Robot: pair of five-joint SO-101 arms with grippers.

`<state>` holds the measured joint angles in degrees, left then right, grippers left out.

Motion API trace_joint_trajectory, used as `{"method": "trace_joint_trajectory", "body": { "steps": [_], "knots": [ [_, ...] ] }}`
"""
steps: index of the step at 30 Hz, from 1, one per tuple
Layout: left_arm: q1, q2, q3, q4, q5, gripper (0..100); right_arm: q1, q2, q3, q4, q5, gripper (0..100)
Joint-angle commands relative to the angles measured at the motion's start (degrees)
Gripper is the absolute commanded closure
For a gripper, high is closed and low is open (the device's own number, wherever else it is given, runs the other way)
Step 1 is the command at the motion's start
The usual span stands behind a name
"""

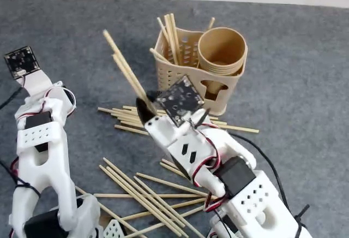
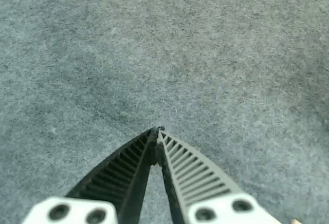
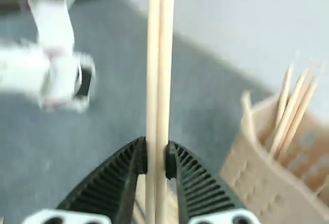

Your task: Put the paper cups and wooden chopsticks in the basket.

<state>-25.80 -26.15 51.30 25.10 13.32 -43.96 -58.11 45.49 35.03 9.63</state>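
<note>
Near the bottom middle of the high view, many loose chopsticks (image 1: 147,197) lie crossed on the gray surface (image 1: 305,96). The right arm (image 1: 218,167) stands at the lower right, partly over them. The left arm (image 1: 41,156) stands at the left side. The left jaws are pressed tight together with nothing in them, over a bare bit of the surface.

A bit farther, in the middle of the high view, the right jaws squeeze 2 held chopsticks (image 3: 158,80). These sticks are side by side. They poke up out of the jaws and lean toward the upper left of the high view, just left of the basket (image 1: 180,77). A small pile of sticks (image 1: 121,117) lies flat on the surface by these jaws, right in front of the basket.

Farthest, in the upper middle, the tan basket with holes stands upright. A stack of paper cups (image 1: 221,49) sits in its right part. Some standing chopsticks (image 1: 172,36) are in its left part.
</note>
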Motion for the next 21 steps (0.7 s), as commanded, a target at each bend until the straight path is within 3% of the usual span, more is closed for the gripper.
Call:
{"method": "trace_joint_trajectory", "body": {
  "steps": [1,8,15,21],
  "knots": [
    [-0.4,-1.54,-0.22,-1.05,0.18,99,2.95,-1.63,-2.86,-10.24,0.97,98.9],
    [-0.22,-1.54,-0.22,-1.05,0.18,99,9.27,-1.45,-2.51,-27.65,1.05,98.9],
    [-0.13,-1.54,-0.22,-1.05,0.18,99,10.24,-1.36,-2.51,-38.9,0.79,98.9],
    [-0.13,-1.54,-0.22,-1.05,0.18,99,15.52,6.11,-2.77,-48.04,0.53,98.9]
  ]
}}
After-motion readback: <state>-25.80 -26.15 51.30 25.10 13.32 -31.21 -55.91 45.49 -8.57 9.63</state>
